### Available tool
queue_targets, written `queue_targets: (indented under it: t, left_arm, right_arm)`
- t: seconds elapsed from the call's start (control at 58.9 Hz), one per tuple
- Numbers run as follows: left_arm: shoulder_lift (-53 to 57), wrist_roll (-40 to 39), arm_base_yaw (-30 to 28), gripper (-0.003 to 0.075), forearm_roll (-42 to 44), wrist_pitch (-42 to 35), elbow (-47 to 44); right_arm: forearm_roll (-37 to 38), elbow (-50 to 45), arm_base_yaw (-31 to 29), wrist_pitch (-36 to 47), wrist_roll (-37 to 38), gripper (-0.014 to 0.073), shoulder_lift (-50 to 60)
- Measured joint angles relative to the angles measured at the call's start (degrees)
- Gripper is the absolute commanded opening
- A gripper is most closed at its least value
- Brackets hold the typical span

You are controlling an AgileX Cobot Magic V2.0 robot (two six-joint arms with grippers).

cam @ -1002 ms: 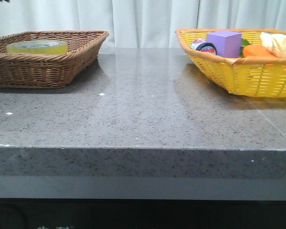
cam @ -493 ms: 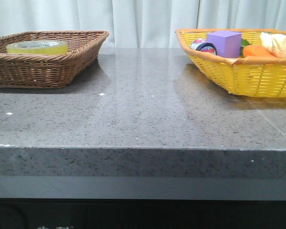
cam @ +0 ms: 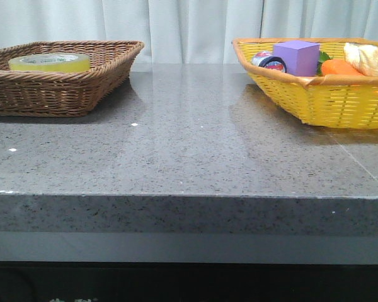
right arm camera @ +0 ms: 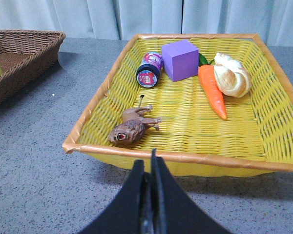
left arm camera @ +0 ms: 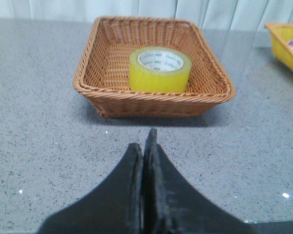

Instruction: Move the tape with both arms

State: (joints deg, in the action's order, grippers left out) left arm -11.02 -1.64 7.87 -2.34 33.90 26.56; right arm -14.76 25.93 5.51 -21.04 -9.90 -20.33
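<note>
Right, the tape (left arm camera: 160, 69) sits flat inside the brown wicker basket (left arm camera: 102, 97) on the grey table's (cam: 189, 151) left side. The left gripper (left arm camera: 145, 146) hangs over bare tabletop short of that basket, fingers pressed together on nothing. The right gripper (right arm camera: 149, 168), likewise pinched closed and empty, faces the yellow basket (right arm camera: 185, 158) holding a purple block (right arm camera: 179, 59), carrot (right arm camera: 212, 90) and toy lion (right arm camera: 133, 126).
</note>
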Motion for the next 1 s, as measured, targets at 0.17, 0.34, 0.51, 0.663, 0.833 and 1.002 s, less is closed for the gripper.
queue_targets:
  t: [0.17,0.34,0.51,0.663,0.833,1.002]
  left_arm:
    - [5.55,0.0,0.0,-0.002,-0.02,0.0,-1.82]
    - [6.22,0.0,0.0,-0.002,-0.12,0.1,-2.11]
    - [6.22,0.0,0.0,-0.002,-0.12,0.1,-2.11]
    - [8.37,0.0,-0.26,-0.002,-0.12,-1.34,-4.88]
    - [11.41,0.0,-2.27,-0.002,-0.12,-4.26,-12.13]
    - [11.41,0.0,-3.86,-0.002,-0.12,-10.92,-21.35]
  right_arm:
    - [0.0,0.0,0.0,0.0,0.0,-0.0058,0.0]
    - [0.0,0.0,0.0,0.0,0.0,-0.0058,0.0]
    - [0.0,0.0,0.0,0.0,0.0,-0.0058,0.0]
    - [0.0,0.0,0.0,0.0,0.0,-0.0058,0.0]
    - [0.0,0.0,0.0,0.0,0.0,-0.0058,0.1]
    - [0.0,0.0,0.0,0.0,0.0,-0.0058,0.1]
